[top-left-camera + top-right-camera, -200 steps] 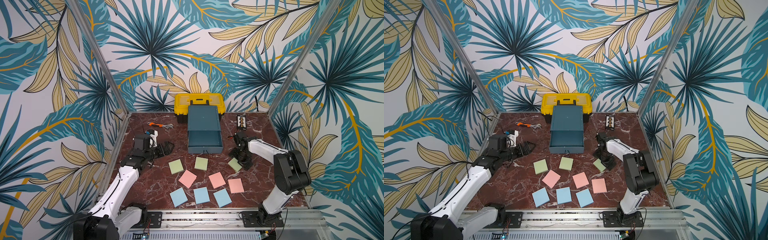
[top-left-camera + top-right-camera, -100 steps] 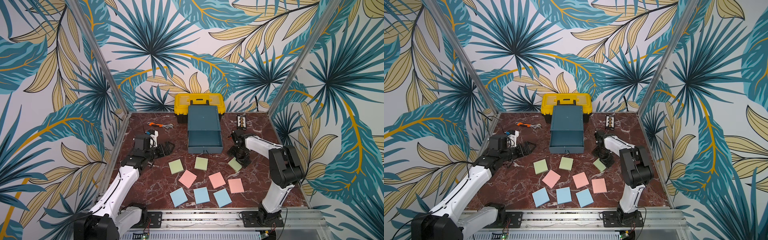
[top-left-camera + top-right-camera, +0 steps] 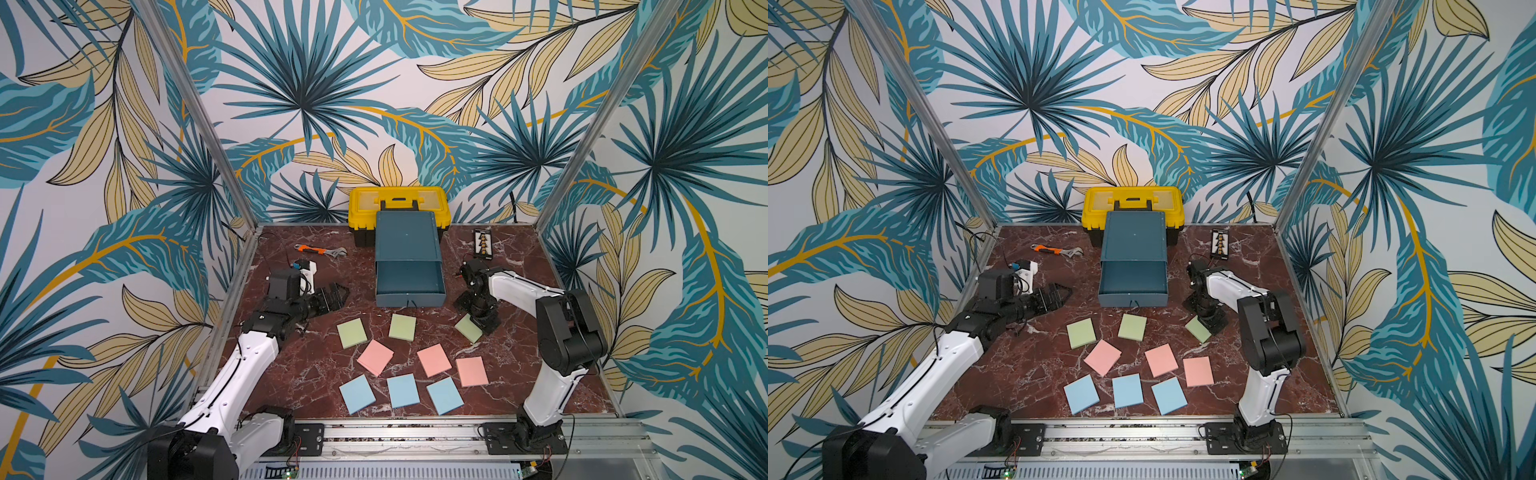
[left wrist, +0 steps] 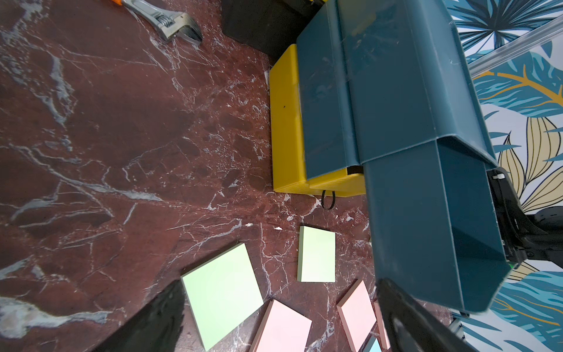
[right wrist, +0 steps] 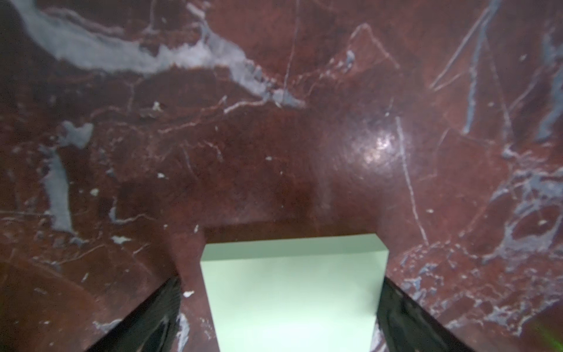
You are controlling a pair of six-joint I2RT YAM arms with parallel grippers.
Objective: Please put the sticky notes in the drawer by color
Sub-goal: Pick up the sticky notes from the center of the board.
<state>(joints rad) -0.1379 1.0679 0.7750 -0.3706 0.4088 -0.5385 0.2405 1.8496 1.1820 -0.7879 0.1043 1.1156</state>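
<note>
Right jaws gape wide astride one green sticky note lying flat on the counter, near the pulled-out teal drawer; left jaws also spread, holding nothing, well apart.

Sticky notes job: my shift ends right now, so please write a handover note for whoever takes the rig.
Arms: left end effector open and empty, beside the chest. Right end effector open, jaws straddling the rightmost green note, not gripped yet.
Things: all nine notes lie on the table: three green, three pink notes, three blue notes.
Done: top drawer pulled open; it is empty.
Left: sort all nine by colour. The yellow drawers look shut and would need opening.
</note>
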